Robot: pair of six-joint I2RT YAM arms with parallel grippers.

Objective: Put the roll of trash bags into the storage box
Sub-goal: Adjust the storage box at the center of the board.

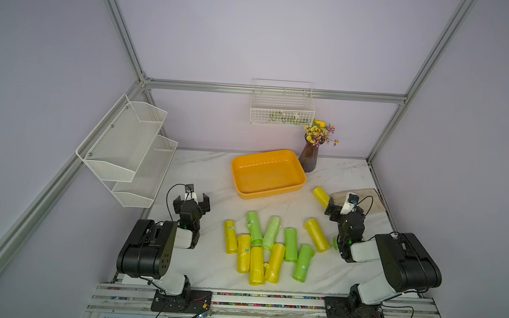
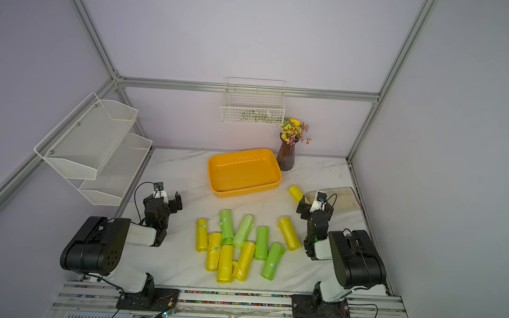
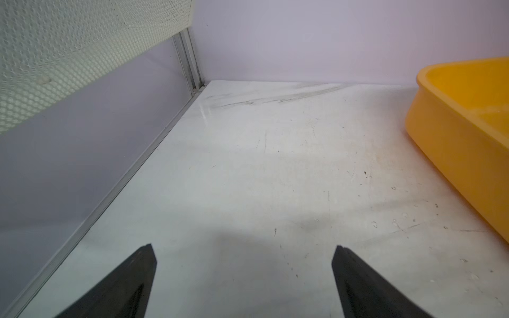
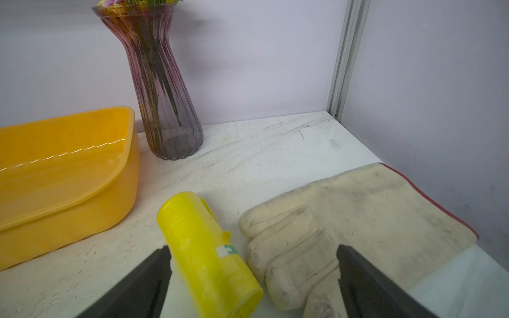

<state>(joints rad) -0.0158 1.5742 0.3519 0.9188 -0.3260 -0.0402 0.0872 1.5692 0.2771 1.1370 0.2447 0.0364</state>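
Marble surface (image 1: 204,174) beneath it all. Toward the back, orange-yellow storage box (image 1: 267,174), just beside a vase (image 1: 308,158). In front of the box, between the arms, a heap of yellow and green rolls (image 1: 256,264). At the right edge, a cream glove (image 4: 371,209). Just beside it, outside the box, one yellow roll of trash bags (image 4: 203,247), near the right fingers (image 4: 148,280), spread wide, grasping nothing. Likewise released, the left fingers (image 3: 132,278), above the surface.
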